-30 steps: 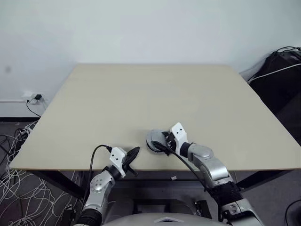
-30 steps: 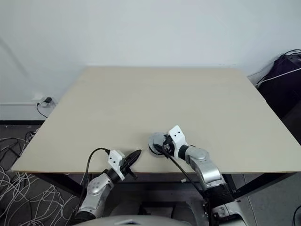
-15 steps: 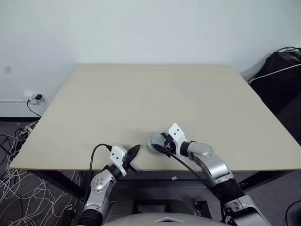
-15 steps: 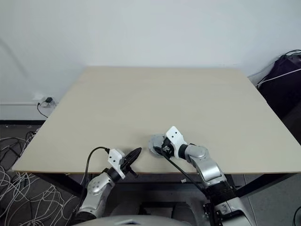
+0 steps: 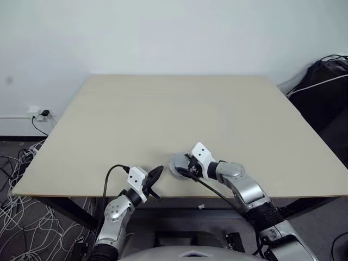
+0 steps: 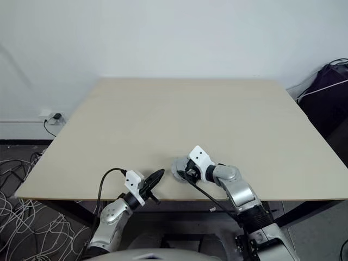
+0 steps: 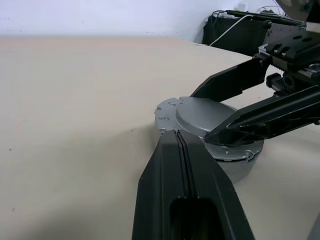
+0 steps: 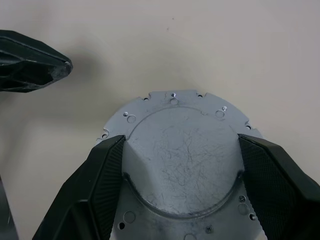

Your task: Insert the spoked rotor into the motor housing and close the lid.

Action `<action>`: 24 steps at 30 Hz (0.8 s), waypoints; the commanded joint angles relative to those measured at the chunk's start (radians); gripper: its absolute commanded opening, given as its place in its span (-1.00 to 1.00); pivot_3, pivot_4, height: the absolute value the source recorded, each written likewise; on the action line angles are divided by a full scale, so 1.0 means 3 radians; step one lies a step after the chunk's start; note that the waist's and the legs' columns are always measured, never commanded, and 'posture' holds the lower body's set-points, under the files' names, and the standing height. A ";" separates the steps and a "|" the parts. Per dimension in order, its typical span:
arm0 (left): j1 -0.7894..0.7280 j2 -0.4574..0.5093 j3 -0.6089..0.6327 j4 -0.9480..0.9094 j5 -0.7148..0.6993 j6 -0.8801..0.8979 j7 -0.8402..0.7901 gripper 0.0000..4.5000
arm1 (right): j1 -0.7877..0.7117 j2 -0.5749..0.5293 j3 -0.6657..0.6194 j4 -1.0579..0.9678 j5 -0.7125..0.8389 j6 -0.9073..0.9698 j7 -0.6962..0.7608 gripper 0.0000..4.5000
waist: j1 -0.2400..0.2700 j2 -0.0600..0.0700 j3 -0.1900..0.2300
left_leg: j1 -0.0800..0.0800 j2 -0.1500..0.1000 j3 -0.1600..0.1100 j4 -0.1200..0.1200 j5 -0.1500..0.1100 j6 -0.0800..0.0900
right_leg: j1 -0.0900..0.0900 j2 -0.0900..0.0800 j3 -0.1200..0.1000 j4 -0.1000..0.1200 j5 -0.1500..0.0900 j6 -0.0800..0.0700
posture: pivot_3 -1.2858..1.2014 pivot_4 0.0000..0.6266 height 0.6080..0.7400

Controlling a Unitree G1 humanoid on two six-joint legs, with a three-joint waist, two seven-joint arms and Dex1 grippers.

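Note:
Near the table's front edge lies the lid point(image 8: 182, 150), a dull-grey round cap with its smooth side and raised centre up. It rests on a round grey metal body, the motor housing point(image 7: 241, 169), of which just the outer wall shows. My right gripper point(image 5: 182, 168) reaches down over the lid, its two black fingers point(image 8: 107, 175) pressed against opposite sides of the raised centre. My left gripper point(image 5: 156, 175) is shut and empty, level, a short way to the lid's left, its tip point(image 7: 175, 137) pointing at the lid. The spoked rotor is hidden.
The pale table point(image 5: 163, 114) stretches away behind the parts, and its front edge point(image 5: 81, 194) runs just beneath both grippers. A black bag point(image 5: 326, 87) with a white cable sits past the table's right side. Loose cables point(image 5: 22, 217) lie on the floor at the left.
My right wrist has rolled a little and its forearm has swung slightly right. The lid has stayed where it was, and the left gripper has risen slightly.

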 commanded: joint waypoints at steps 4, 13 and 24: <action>-0.0046 -0.0012 -0.0001 0.0072 -0.0009 -0.0123 -0.0019 -1.00 | -0.0052 -0.0108 0.0055 0.0054 -0.0069 0.0201 0.0097 0.42 | 0.0002 0.0000 -0.0002 | 0.0001 0.0000 0.0000 0.0000 0.0000 0.0000 | 0.0001 0.0000 0.0000 0.0000 0.0000 0.0000 | 0.03 -1.00 1.00; -0.0106 -0.0044 -0.0031 -0.0002 0.0010 -0.0039 0.0040 -1.00 | -0.0147 0.0022 -0.0043 0.0142 -0.0073 0.0525 -0.0131 0.42 | 0.0003 -0.0005 -0.0012 | 0.0003 0.0000 0.0000 0.0000 -0.0002 -0.0005 | 0.0001 -0.0001 0.0000 0.0002 0.0000 0.0000 | 0.03 -1.00 1.00; 0.0062 0.0013 -0.0095 -0.0375 -0.0013 0.0144 0.0089 -1.00 | -0.0168 -0.0039 0.0050 0.0149 -0.0108 0.0593 -0.0100 0.42 | 0.0005 0.0001 -0.0018 | 0.0004 0.0001 0.0000 0.0000 -0.0003 -0.0008 | 0.0003 -0.0002 0.0001 0.0002 0.0002 -0.0002 | 0.03 -1.00 1.00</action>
